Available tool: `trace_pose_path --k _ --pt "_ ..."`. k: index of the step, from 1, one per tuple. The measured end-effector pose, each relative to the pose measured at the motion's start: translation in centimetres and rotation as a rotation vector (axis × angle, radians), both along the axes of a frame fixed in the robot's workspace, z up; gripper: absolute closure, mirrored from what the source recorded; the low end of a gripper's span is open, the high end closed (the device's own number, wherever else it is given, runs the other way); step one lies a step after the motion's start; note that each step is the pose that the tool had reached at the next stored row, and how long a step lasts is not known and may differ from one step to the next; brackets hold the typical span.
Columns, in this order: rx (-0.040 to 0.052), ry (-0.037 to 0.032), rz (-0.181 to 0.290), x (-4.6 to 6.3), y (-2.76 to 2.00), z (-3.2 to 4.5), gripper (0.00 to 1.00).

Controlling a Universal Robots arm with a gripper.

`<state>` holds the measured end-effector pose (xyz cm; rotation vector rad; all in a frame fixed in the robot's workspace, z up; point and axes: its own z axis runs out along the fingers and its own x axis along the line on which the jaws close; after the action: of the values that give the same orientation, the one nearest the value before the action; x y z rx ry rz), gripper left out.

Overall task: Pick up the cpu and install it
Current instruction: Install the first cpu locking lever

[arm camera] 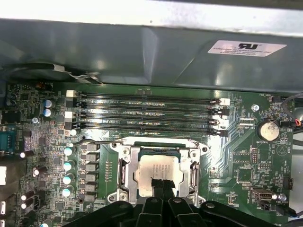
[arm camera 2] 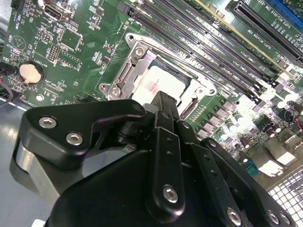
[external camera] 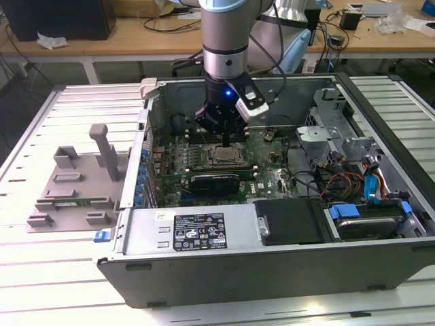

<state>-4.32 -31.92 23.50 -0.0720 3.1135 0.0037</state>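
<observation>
First wrist view: finds the cpu (arm camera: pixel 158 169) lying flat inside the socket (arm camera: pixel 124 166), fingers (arm camera: pixel 155 186) pinched together over it, gripping nothing; probably light, stiff, fragile, best held by opposite edges.

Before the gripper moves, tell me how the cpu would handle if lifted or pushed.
The cpu looks thin, flat and rigid: probably stiff and light. Its smooth metal top may be slippery. It sits inside the socket frame, so a sideways push would likely be blocked rather than slide it.
</observation>
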Motion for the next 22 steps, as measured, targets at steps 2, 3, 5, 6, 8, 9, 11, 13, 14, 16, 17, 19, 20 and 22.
trace_pose_path --k 2,3,5,6,8,9,11,13,14,16,17,19,20,22 --pt "0.0002 -0.0002 0.0 0.0 0.0 0.77 0.89" --pt "0.0003 -0.0002 0.0 0.0 0.0 1.25 0.89" --pt "0.0003 -0.0002 0.0 0.0 0.0 2.36 0.89" --pt "0.0003 -0.0002 0.0 0.0 0.0 2.8 0.89" --pt "0.0003 -0.0002 0.0 0.0 0.0 2.85 0.89" --pt "0.0004 -0.0002 0.0 0.0 0.01 2.85 0.89" --pt "0.0003 -0.0002 0.0 -0.3 0.02 2.84 0.89" --pt "0.0003 -0.0002 0.0 -1.1 0.1 2.83 0.89" --pt "0.0002 -0.0001 0.0 -1.4 0.12 2.83 0.89" --pt "0.0003 -0.0003 0.0 -3.0 0.29 2.8 0.89" --pt "0.0003 -0.0003 0.0 -3.6 0.36 2.79 0.89" --pt "0.0003 -0.0003 0.0 -4.7 0.49 2.77 0.89" --pt "0.0003 -0.0003 0.0 -5.0 0.53 2.77 0.89" --pt "0.0003 -0.0003 0.0 -5.9 0.63 2.75 0.89"
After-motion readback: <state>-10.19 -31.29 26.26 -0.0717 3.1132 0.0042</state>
